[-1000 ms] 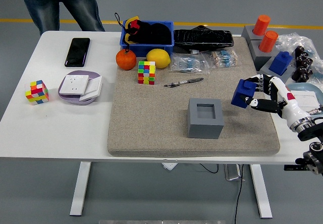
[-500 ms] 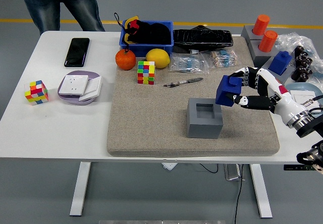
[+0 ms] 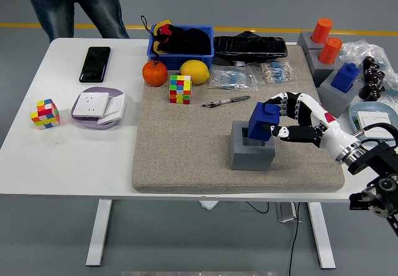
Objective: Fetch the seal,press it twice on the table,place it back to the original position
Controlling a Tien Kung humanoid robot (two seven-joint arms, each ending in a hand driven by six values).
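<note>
Right hand (image 3: 281,119) is clamped on the blue seal (image 3: 262,122), fingers on its right side, thumb stretched along below. The seal sits tilted at the top of the grey holder block (image 3: 252,150), its lower end in or just over the square recess; I cannot tell which. The block stands on the beige felt mat (image 3: 186,158) covering the white surface (image 3: 68,158). Just beyond lies a pen (image 3: 226,101), farther left a Rubik's cube (image 3: 180,89).
</note>
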